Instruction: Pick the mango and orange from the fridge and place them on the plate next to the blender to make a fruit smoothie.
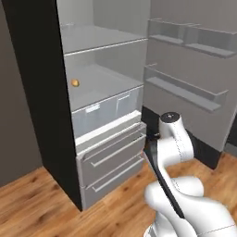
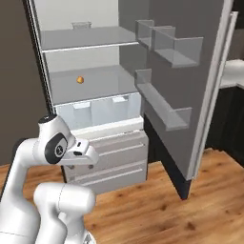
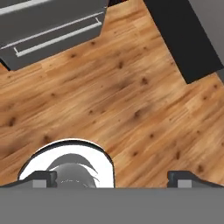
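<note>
My tool [image 3: 112, 177]: jaws wide apart, holding nothing, pointed down at wooden floor [image 3: 131, 100]. Fridge [image 1: 41, 92]: door open. One small orange-yellow fruit [image 1: 75, 83] on middle glass shelf [image 1: 99, 83], left side; mango or orange, cannot tell. Readable writing: none.

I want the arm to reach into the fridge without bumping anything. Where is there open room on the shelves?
The middle glass shelf is bare to the right of the small orange fruit, out to the door side. The upper shelf is mostly free; a clear container sits at its back. The door bins crowd the right edge. The gripper hangs open over the wood floor.
</note>
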